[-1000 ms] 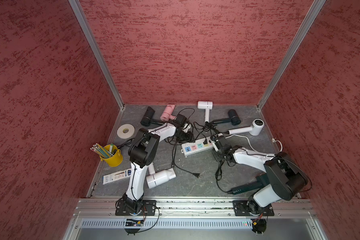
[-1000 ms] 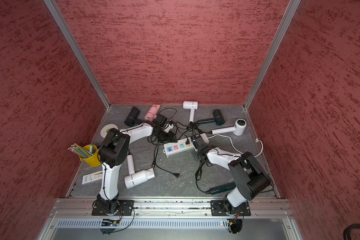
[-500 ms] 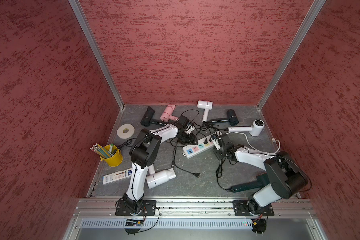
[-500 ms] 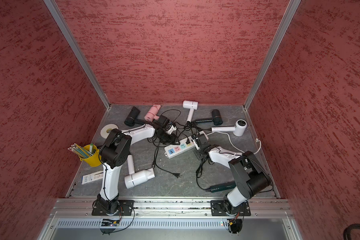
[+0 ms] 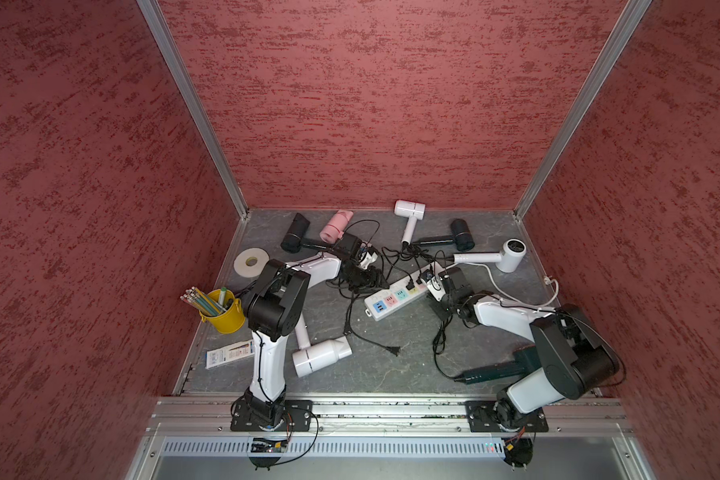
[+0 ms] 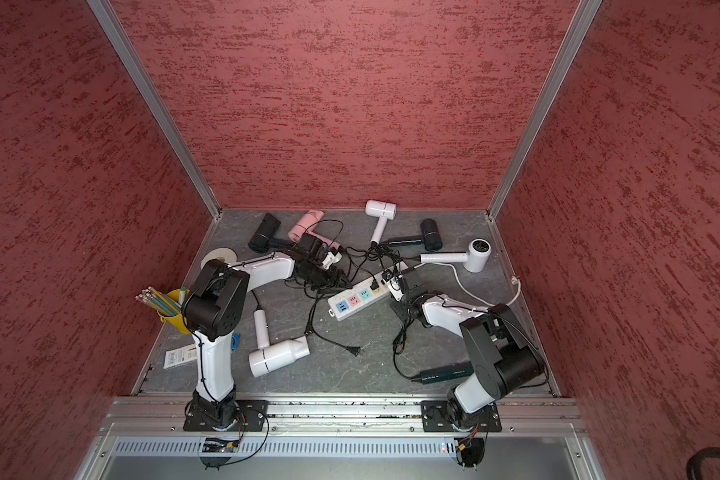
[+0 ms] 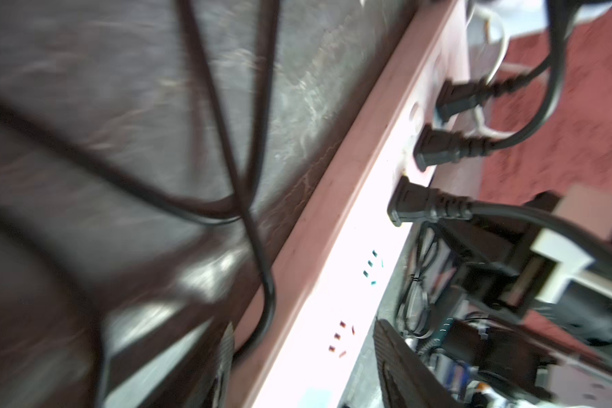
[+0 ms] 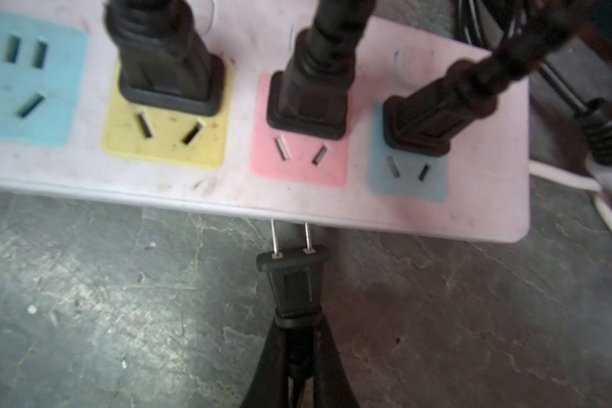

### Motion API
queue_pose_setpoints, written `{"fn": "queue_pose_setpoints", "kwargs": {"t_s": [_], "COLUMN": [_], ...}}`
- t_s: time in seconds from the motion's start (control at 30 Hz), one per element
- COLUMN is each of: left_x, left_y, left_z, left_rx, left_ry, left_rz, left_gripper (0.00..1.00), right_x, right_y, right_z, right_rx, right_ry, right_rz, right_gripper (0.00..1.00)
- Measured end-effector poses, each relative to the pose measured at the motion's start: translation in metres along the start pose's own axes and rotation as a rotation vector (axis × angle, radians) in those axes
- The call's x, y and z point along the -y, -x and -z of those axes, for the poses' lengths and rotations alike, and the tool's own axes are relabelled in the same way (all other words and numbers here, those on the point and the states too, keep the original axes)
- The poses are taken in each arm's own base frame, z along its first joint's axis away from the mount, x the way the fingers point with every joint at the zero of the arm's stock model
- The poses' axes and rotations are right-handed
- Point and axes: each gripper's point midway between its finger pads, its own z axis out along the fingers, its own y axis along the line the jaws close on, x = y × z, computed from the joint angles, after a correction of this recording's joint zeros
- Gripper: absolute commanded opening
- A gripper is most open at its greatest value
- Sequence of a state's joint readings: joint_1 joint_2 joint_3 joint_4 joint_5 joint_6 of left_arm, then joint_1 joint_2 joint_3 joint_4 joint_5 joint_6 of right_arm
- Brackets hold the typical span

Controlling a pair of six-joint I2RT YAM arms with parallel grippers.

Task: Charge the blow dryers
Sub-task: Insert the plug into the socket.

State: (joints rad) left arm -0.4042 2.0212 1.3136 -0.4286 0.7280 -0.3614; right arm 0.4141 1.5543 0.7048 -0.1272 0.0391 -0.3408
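Observation:
Several blow dryers lie on the grey floor: black (image 5: 294, 232), pink (image 5: 335, 224), white (image 5: 408, 210), black (image 5: 460, 235), white (image 5: 512, 255), white (image 5: 321, 357) and dark green (image 5: 495, 370), the last half hidden by my right arm. The white power strip (image 5: 395, 297) lies slanted mid-floor with three black plugs (image 8: 308, 99) in its yellow, pink and grey-blue sockets. My right gripper (image 8: 297, 339) is shut on a fourth black plug (image 8: 294, 282), its prongs touching the strip's side edge. My left gripper (image 7: 308, 356) is open, its fingers (image 7: 396, 353) straddling the strip's other end without touching.
Black cords tangle around the strip (image 6: 350, 299), and a loose plug (image 5: 393, 351) lies in front of it. A yellow pencil cup (image 5: 223, 316), a tape roll (image 5: 250, 262) and a flat packet (image 5: 229, 355) sit along the left. Red walls close three sides.
The power strip has swung to a steeper slant, its USB end coming nearer the front. My left gripper has drawn back slightly left and up. The right gripper still holds its plug.

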Motion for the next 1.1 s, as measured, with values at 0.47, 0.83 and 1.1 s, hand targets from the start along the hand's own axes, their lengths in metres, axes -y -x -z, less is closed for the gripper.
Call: {"fn": "queue_pose_setpoints", "kwargs": {"t_s": [0.47, 0.83, 1.1], "left_x": [0.001, 0.005, 0.034], "left_y": [0.059, 0.078, 0.066], "left_z": [-0.002, -0.047, -0.076], "left_rx": [0.018, -0.078, -0.151], "left_ry": [0.035, 0.113, 0.085], "left_rz": [0.088, 0.064, -0.007], "left_gripper": [0.55, 0.48, 0.49], "right_x": [-0.001, -0.001, -0.001], "right_y": [0.002, 0.003, 0.003], "right_z": [-0.001, -0.002, -0.007], "right_rx": [0.015, 0.02, 0.01], "right_ry": [0.029, 0.03, 0.032], "right_rz": [-0.001, -0.003, -0.002], "right_gripper": [0.0, 0.0, 0.0]}}
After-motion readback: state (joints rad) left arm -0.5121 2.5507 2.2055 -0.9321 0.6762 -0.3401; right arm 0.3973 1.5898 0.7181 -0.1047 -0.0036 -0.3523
